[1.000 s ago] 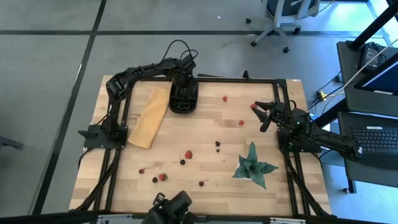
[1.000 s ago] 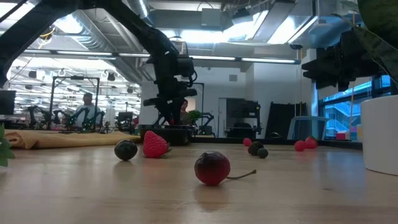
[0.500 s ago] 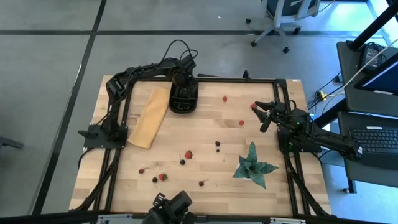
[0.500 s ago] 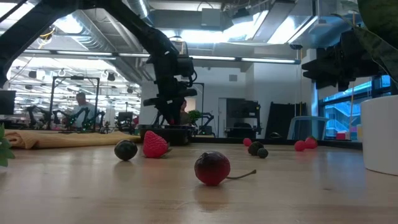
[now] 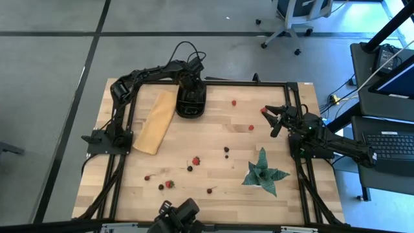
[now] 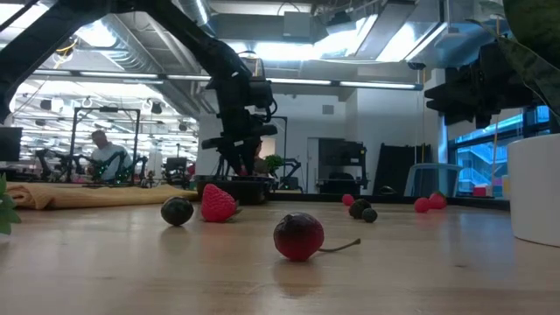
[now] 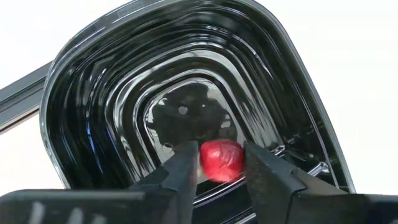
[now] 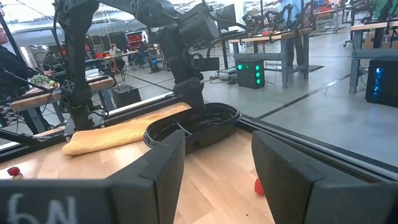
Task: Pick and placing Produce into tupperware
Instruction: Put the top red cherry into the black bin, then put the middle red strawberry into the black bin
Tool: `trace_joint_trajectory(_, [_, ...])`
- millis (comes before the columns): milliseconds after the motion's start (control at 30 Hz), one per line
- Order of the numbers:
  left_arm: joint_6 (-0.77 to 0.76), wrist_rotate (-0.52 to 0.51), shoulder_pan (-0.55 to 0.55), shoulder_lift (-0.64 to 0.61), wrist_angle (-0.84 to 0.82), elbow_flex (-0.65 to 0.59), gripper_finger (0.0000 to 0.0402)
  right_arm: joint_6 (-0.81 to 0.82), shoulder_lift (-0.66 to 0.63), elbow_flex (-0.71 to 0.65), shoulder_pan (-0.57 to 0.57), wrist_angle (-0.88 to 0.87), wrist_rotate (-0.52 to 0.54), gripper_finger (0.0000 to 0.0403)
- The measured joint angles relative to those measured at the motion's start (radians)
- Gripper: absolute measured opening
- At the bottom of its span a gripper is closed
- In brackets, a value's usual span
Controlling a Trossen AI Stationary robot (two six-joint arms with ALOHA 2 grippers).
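Note:
The black tub [image 5: 191, 103] stands near the table's far edge, left of centre. My left gripper [image 5: 191, 96] points down into the tub [image 7: 124, 112] and is shut on a small red fruit [image 7: 221, 160]. In the low view it [image 6: 238, 162] hangs just over the tub [image 6: 254, 187]. Loose fruit lies across the table: red ones [image 5: 234, 102] [image 5: 251, 127] [image 5: 195, 160] [image 5: 169, 184] and dark berries [image 5: 226, 150] [image 5: 190, 168] [image 5: 161, 186]. My right gripper [image 5: 274, 119] waits open near the right edge, its fingers wide apart [image 8: 214, 168], beside a red fruit [image 5: 263, 110]. My left gripper pinches the red fruit's two sides [image 7: 205, 160] between its fingers [image 7: 186, 163], coming from above and pointing down. The fruit sits within the tub's opening. Whether it touches the tub's floor, I cannot tell.
A tan folded cloth or board [image 5: 155, 121] lies left of the tub. A green star-shaped plant [image 5: 264, 171] stands in a white pot [image 6: 535, 188] near the right edge. A black frame [image 5: 246, 83] runs along the far edge. People show in the room behind [image 6: 101, 157].
Neither arm nor any fruit has moved. Only a person in the room behind the table has shifted in the low view.

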Motion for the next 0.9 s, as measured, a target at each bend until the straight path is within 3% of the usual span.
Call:
trace_joint_trajectory(167, [-0.023, 0.0, 0.0, 0.0, 0.0, 0.0, 0.0183, 0.0, 0.0, 0.0, 0.0, 0.0, 0.0, 0.0188])
trace_joint_trajectory(300, [-0.023, 0.0, 0.0, -0.001, 0.0, 0.0, 0.0208, 0.0, 0.0, 0.0, 0.0, 0.0, 0.0, 0.0188])
trace_joint_trajectory(633, [0.025, -0.005, -0.023, -0.119, -0.009, -0.001, 0.0212, 0.0, 0.0, 0.0, 0.0, 0.0, 0.0, 0.0188])
trace_joint_trajectory(900, [0.108, -0.016, -0.146, -0.314, -0.011, -0.001, 0.0212, 0.0, 0.0, 0.0, 0.0, 0.0, 0.0, 0.0188])
